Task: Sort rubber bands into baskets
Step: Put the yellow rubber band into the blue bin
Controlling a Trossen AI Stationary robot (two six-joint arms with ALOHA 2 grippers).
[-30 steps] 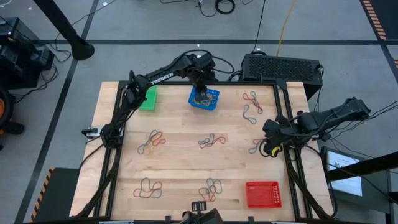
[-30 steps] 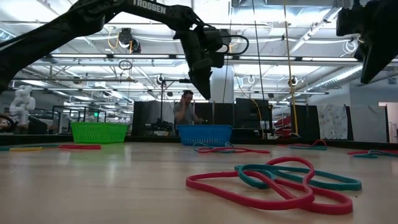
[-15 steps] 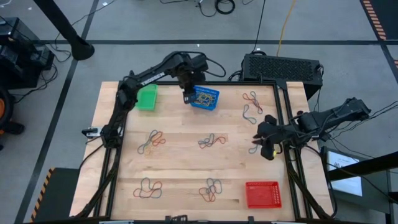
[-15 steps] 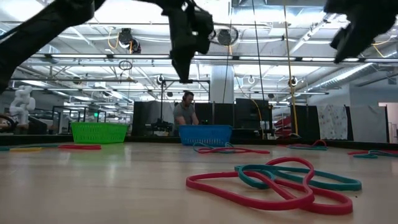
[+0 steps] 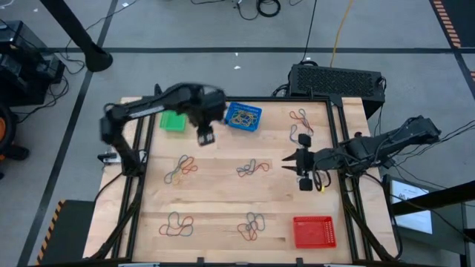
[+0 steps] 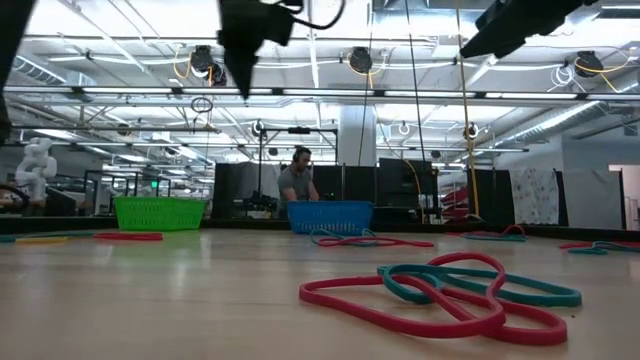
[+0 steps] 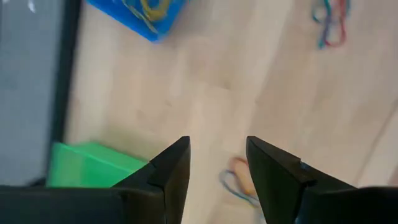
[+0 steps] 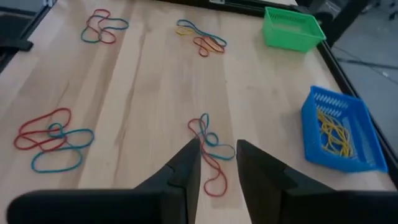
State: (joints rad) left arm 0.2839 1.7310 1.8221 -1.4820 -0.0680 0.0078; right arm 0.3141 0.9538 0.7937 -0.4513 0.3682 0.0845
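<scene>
Blue basket (image 8: 341, 132) holding yellow bands (image 8: 333, 129), green basket (image 8: 293, 28) — beyond.

Dark jointed arms (image 5: 141, 111) (black wedge-shaped fingers (image 7: 171, 171)).

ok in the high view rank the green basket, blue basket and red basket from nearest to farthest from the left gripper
From the left gripper:
1. green basket, just beside it at the table's far left edge.
2. blue basket, a little farther, far edge near the middle.
3. red basket, clearly farthest, near right corner.
</scene>
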